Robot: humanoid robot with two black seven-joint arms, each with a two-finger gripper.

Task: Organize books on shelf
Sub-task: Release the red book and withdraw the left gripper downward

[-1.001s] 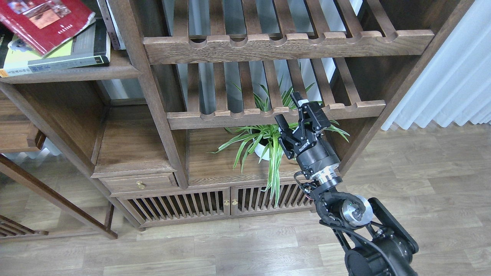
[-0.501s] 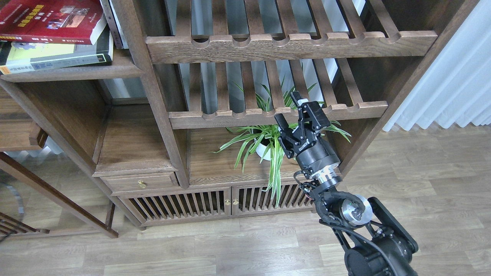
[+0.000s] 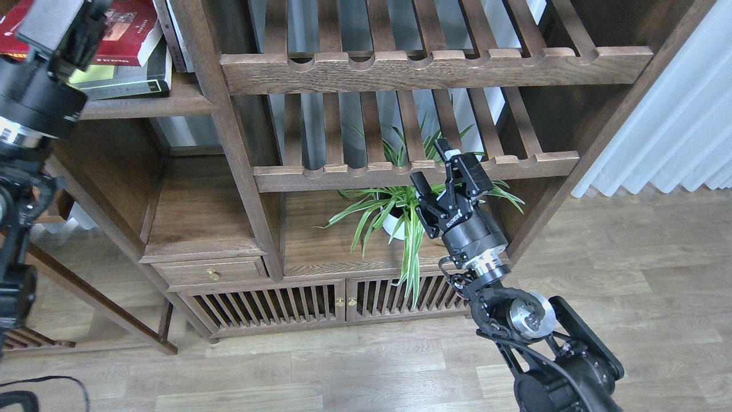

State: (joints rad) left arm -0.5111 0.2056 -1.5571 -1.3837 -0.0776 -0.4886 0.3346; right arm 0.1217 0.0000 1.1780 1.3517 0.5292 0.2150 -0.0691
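Note:
Two of the books lie stacked at the top left: a dark-red book flat on top of a yellow-green book with a black border. They rest on the shelf, a solid dark-brown board. My left gripper is raised in front of the left part of the stack and hides it. It is blurred, so its fingers cannot be told apart. My right gripper stands open and empty lower down, in front of the plant, far from the books.
Thin upright volumes stand right of the stack. Slatted racks fill the middle of the cabinet. A potted spider plant sits under the lower rack. A drawer and slatted doors are below, with wood floor in front.
The dark-red book went from tilted to lying flat on the yellow-green one. My left arm has come into view at the left, in front of the stack. The right arm has barely moved.

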